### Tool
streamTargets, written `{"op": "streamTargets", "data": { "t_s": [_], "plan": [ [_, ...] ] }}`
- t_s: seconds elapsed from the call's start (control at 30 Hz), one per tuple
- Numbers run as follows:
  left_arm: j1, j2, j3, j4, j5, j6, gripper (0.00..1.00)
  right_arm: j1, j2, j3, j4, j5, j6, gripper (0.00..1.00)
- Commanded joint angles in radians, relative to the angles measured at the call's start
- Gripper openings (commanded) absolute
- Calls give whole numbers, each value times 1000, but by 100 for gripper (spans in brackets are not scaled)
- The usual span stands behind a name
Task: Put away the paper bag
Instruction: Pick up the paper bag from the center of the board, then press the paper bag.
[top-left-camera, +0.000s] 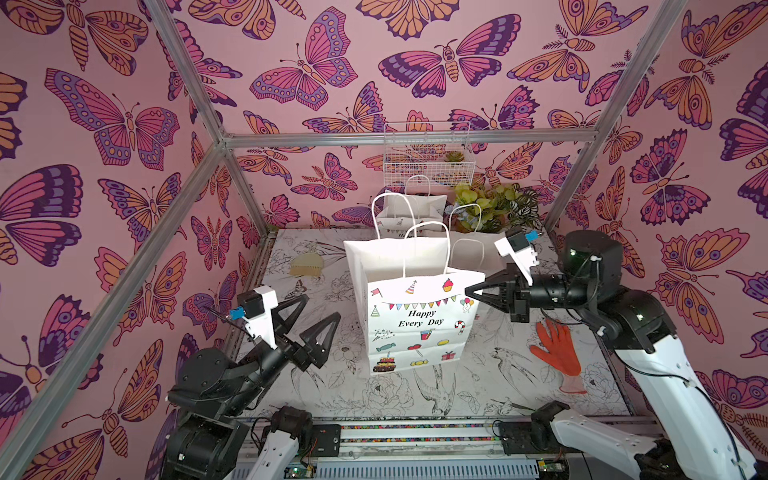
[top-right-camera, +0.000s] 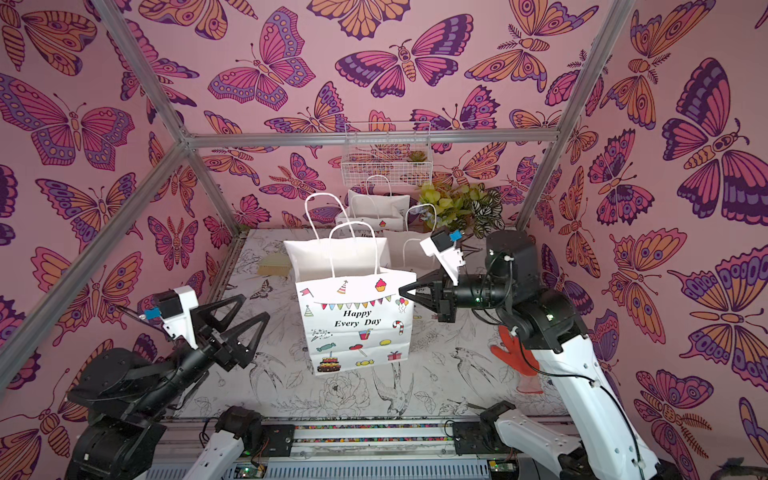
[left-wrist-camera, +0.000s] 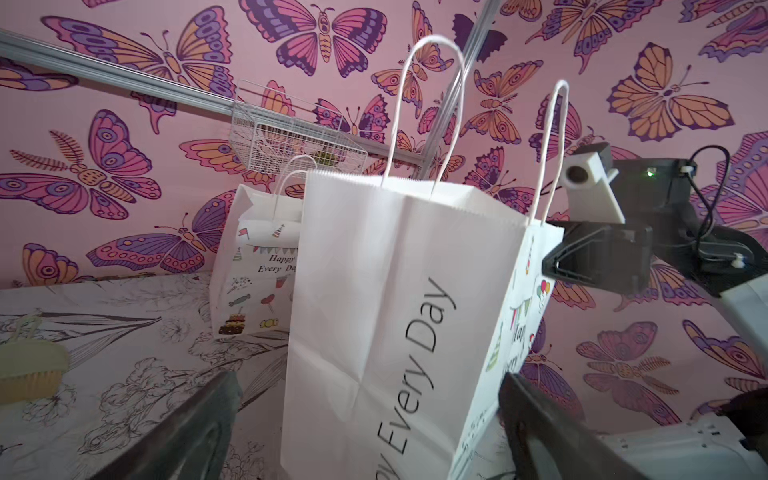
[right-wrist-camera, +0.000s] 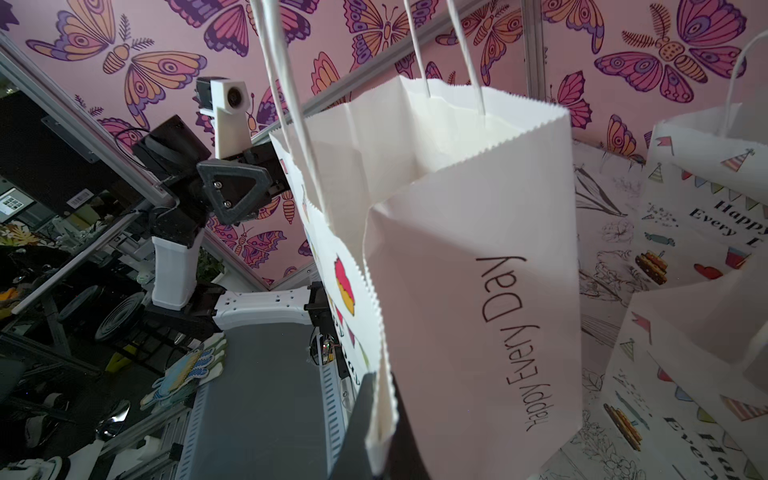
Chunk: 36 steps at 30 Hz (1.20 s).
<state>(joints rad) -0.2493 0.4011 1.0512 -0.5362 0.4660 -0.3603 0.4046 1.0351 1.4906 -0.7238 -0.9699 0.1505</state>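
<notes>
Both top views: the paper bag (top-left-camera: 415, 332) (top-right-camera: 357, 332) is upright at frame centre over the sketch-printed table (top-left-camera: 478, 395), mouth open and handles up. Its base hangs clear of the table. My right pincer (top-left-camera: 469, 289) (top-right-camera: 402, 289) enters from the right and is clamped together on the bag's upper right rim. In the right wrist view, that serrated rim passes between my fingers (right-wrist-camera: 357, 419) at bottom centre. My left pincer (top-left-camera: 322, 306) (top-right-camera: 255, 306), left of the bag, stands wide apart and touches nothing. In the left wrist view, its fingers (left-wrist-camera: 195, 424) flank the bag's side (left-wrist-camera: 395, 311) along the lower edge. Further white bags (top-left-camera: 415, 205) stand behind, under a wire basket (top-left-camera: 428, 166). An orange glove (top-left-camera: 557, 349) lies at lower right.
</notes>
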Motion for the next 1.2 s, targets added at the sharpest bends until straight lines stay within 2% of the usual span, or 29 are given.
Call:
{"op": "streamTargets", "data": {
  "t_s": [0.0, 0.1, 0.2, 0.3, 0.37, 0.43, 0.57, 0.67, 0.8, 0.93, 1.17],
  "plan": [
    [-2, -15, -45, -60, 143, 9, 100, -74, 11, 34, -30, -191, 24, 0],
    [-3, -73, -126, -44, 86, 11, 100, -156, 31, 59, -21, -323, 50, 0],
    [-2, -104, -201, -17, 46, -3, 100, -168, 51, 76, 50, -397, 117, 0],
    [-2, -96, -259, 37, 66, -20, 100, -170, 45, 26, 297, -437, 310, 0],
    [-3, -96, -288, 62, 78, -26, 100, -170, 41, -40, 596, -457, 538, 0],
    [-2, -108, -314, 85, 100, -32, 100, -170, 53, -56, 714, -475, 623, 0],
    [-3, -125, -351, 142, 178, -47, 100, -169, 69, -13, 584, -486, 523, 0],
    [-3, -113, -368, 216, 226, -68, 100, -165, 63, -27, 593, -486, 523, 0],
    [-2, -67, -384, 310, 241, -77, 100, -144, 59, -36, 593, -494, 523, 0],
    [-2, -5, -371, 340, 258, -55, 100, -122, 42, -41, 592, -506, 520, 0],
    [-2, 24, -338, 375, 283, -30, 100, -101, 42, -55, 593, -507, 509, 0]
  ]
}}
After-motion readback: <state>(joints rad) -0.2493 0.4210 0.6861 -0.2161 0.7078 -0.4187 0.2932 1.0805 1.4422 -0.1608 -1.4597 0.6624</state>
